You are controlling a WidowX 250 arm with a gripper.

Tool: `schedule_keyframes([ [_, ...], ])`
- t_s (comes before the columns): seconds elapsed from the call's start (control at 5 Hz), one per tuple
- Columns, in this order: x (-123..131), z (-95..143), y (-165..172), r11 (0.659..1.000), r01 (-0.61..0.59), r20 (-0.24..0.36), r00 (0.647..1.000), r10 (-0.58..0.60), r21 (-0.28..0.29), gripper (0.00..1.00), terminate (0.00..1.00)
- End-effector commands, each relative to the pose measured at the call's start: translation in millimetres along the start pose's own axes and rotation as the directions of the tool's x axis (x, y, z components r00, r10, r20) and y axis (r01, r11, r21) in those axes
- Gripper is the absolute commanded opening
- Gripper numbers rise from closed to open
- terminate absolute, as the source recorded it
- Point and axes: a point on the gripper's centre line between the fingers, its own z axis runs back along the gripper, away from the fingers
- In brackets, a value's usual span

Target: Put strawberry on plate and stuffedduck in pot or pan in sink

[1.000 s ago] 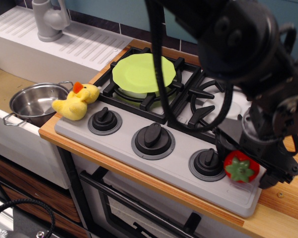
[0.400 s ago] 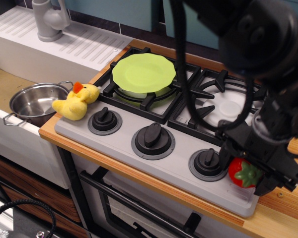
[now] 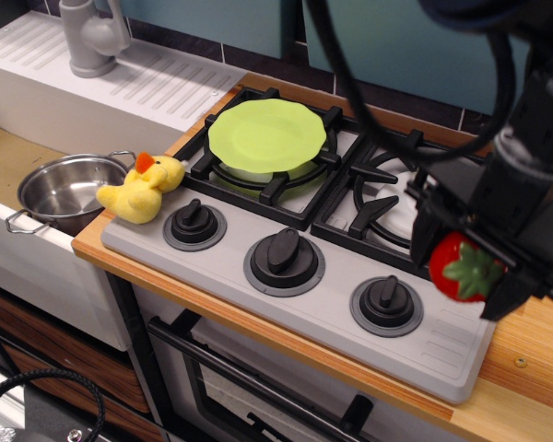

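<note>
Strawberry (image 3: 463,269) is clamped in the hand (image 3: 468,272), fingers closed on its sides, lifted clear above the stove's front right corner. Step in hand, as I judge it: carry to the plate (image 3: 267,134), up and well to the hand's left on the rear burner grate. Keep height over the knobs (image 3: 283,250) and grate bars; release low and centred. Far left of the hand, stuffedduck (image 3: 143,189) lies at the stove edge, touching the pot (image 3: 63,191) in the sink (image 3: 9,161). Path looks unobstructed.
</note>
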Motion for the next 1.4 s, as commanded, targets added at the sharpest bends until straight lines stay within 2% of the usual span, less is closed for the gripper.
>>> schedule_keyframes([
  [0.0,24.1,33.7,46.8,0.996,0.087,0.088,0.992,-0.085,-0.018,0.0,0.0],
  [0.6,43.9,15.6,104.2,0.985,0.171,0.13,0.977,-0.167,-0.02,0.0,0.0],
  [1.2,58.0,-10.2,151.9,0.971,0.238,0.195,0.952,-0.234,0.002,0.0,0.0],
])
